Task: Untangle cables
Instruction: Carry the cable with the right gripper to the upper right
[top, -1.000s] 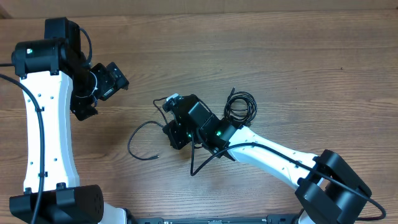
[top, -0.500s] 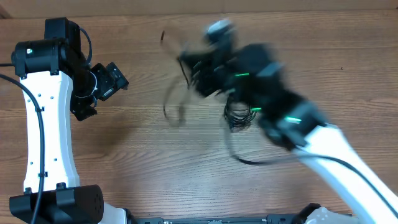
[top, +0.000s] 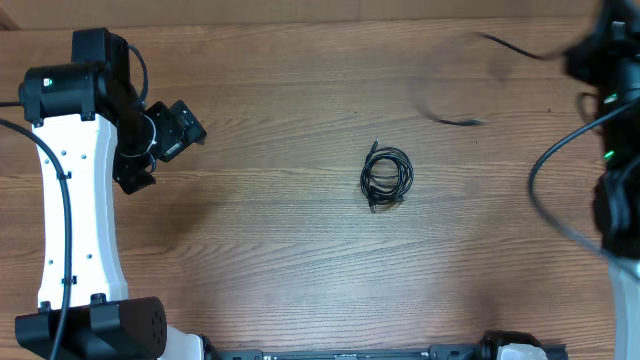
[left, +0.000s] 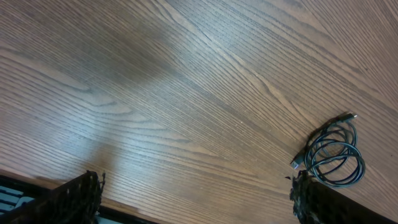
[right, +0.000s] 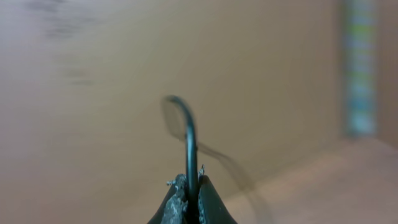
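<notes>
Now, table (top: 300, 290): one, wood, and it carries only the cables. Arms: two. The left arm (top: 70, 210) stands at the left edge of the overhead view; the right arm (top: 615, 150) is a blur at the right edge.

Grippers: two. The left gripper (left: 196, 196) has its jaws spread wide with nothing between them, above bare wood in the upper left. The right gripper (right: 188, 190) is pinched tight on a thin strand (right: 189, 140), which arcs up out of the fingertips.

Cables: one coil (top: 386, 178), wound small, lies flat just right of centre, touched by neither gripper. One strand is held. Dark streaks in the upper right of the overhead view look like its free length in the air; I cannot tell if that is one cord or two.

Step in hand, as judged: carrying a freed strand clear of the coil. Next move calls for laying it down well apart from the coil, then unwinding the coil, probably with the idle left gripper pinning one end.
</notes>
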